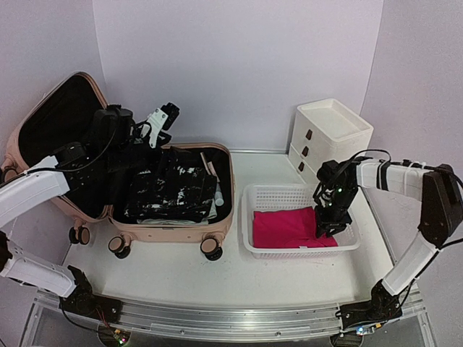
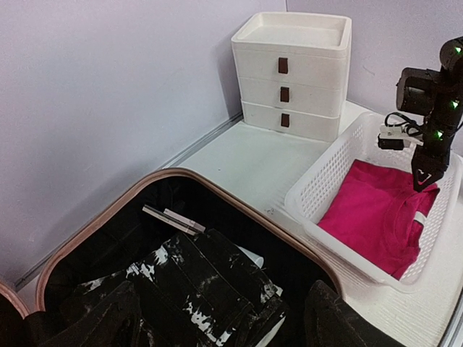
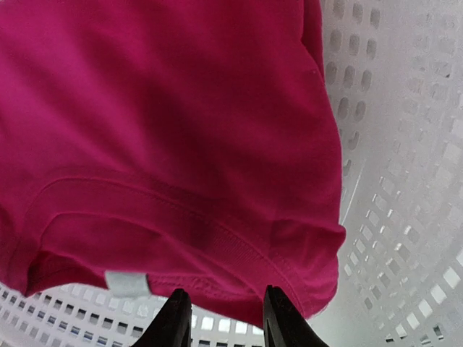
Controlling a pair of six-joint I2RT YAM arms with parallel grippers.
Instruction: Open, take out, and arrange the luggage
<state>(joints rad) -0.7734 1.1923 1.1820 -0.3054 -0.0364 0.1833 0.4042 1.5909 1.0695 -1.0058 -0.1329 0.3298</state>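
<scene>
Right gripper (image 3: 226, 322): jaws part-way spread, nothing pinched. The fingertips sit right at the collar of the magenta T-shirt (image 3: 166, 130), and I can't tell if they touch it. The white neck label (image 3: 124, 283) is just beside the fingertips. Left gripper (image 1: 165, 116): spread wide, holds nothing, hovers over the rear of the luggage (image 1: 170, 233). Its own fingers are cut off at the bottom of the wrist view, dark on dark lining, hard to separate. The luggage is pale pink and lies open right below the left gripper, lid (image 1: 43, 123) propped up beside that arm, well apart from the right gripper. Inside, under the left gripper, is a folded black-and-white patterned garment (image 1: 170, 184). Thin pale sticks (image 2: 173, 219) beyond it are too small to identify. The white perforated basket (image 1: 300, 194) under the right gripper holds only the T-shirt. The white drawer unit (image 1: 329, 130) stands beyond it, drawers shut.
</scene>
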